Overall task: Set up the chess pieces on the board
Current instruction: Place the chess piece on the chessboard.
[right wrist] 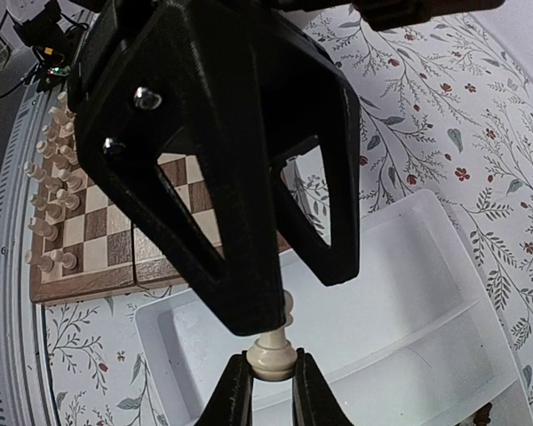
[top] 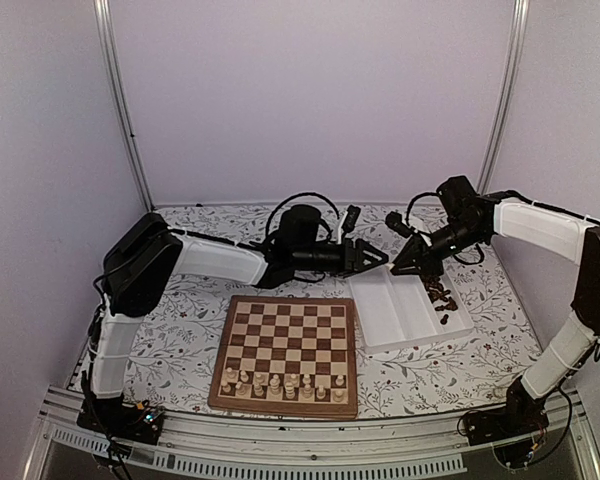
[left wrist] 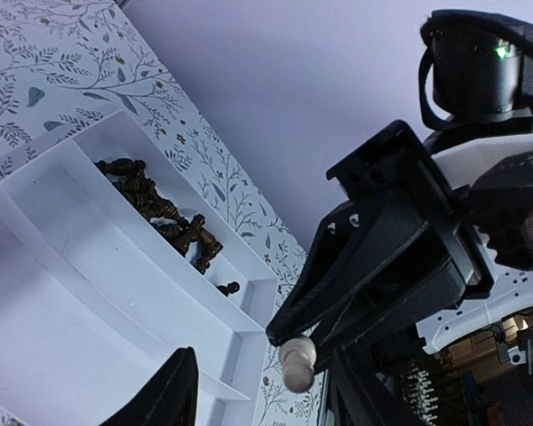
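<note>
The right claw (right wrist: 268,371) pinches a pale chess piece (right wrist: 272,351) at its tips, likely offering it for regrasp to the spread left claw (right wrist: 293,293) just ahead, with the tray (right wrist: 426,202) beneath and the board (right wrist: 89,253) beyond.

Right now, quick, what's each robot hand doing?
Left gripper: open, nothing gripped.
Right gripper: closed on a pale chess piece.

- A white tray (left wrist: 62,293) with three compartments lies on the flowered cloth (left wrist: 35,53) — dark pieces (left wrist: 164,217) are heaped in its far compartment.
- The right gripper (left wrist: 289,335) reaches in from the right, pinching a pale piece (left wrist: 298,364) at its tip.
- Of the left gripper (left wrist: 265,404), two fingers show at the bottom edge — apart from that piece.
</note>
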Tool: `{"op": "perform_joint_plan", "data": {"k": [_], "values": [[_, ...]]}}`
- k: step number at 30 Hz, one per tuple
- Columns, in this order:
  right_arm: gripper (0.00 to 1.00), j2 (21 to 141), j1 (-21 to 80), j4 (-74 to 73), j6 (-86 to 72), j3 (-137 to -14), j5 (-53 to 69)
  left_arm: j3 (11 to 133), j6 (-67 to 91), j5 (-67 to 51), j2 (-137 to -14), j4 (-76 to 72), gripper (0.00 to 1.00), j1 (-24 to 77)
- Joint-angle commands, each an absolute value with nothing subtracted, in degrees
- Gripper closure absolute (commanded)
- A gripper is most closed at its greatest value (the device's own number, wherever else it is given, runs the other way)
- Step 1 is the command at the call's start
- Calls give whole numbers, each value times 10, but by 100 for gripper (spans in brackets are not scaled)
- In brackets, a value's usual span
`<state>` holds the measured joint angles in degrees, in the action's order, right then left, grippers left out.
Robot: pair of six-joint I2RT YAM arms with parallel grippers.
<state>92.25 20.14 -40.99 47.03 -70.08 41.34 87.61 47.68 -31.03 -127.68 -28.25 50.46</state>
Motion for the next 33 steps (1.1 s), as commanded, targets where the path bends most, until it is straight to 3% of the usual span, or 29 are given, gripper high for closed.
{"op": "perform_joint_plan", "data": {"k": [1,8,17,21,22,23,24,30,33], "values": [[86,918,208,-409,460,-699,426,899,497,-340,-1297,-318,49,513],[85,925,213,-405,456,-700,425,904,509,-359,-1308,-335,63,516],[84,927,218,-404,454,-701,418,904,514,-377,-1310,-357,90,517],[69,916,218,-408,445,-696,402,884,495,-382,-1282,-344,97,515],[57,905,218,-410,444,-693,392,877,477,-379,-1266,-323,97,514],[12,897,217,-411,444,-690,381,871,451,-372,-1248,-293,98,515],[2,885,218,-410,442,-687,371,864,423,-361,-1229,-261,98,516],[1,815,196,-366,389,-671,334,805,235,-270,-1095,-43,99,526],[1,777,184,-283,338,-634,248,770,151,-207,-1038,57,99,537]]}}
